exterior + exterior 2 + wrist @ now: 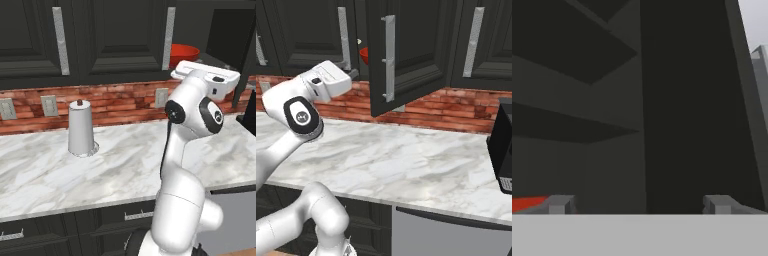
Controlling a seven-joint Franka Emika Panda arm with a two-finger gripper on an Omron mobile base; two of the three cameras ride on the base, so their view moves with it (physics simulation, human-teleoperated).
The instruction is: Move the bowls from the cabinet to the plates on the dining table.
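A glossy red bowl [184,54] sits on a shelf inside the black cabinet [120,35], whose door [411,55] stands swung open. A sliver of this bowl [363,55] peeks past the door's edge. My gripper [354,74] is raised in front of the cabinet opening, just short of the bowl. In the hand view the gripper [638,205] is open, its fingertips [559,204] wide apart with nothing between them. The red bowl [527,202] lies at the lower left, beside the left tip. Dark shelves fill the cabinet's inside. The plates and the dining table are out of view.
A marble counter [115,170] backed by a brick wall [115,102] runs below the cabinet. A white paper-towel roll [80,127] stands on it at the left. A black appliance [501,145] sits at the counter's right end. The open door's silver handle [388,57] hangs to the right of my hand.
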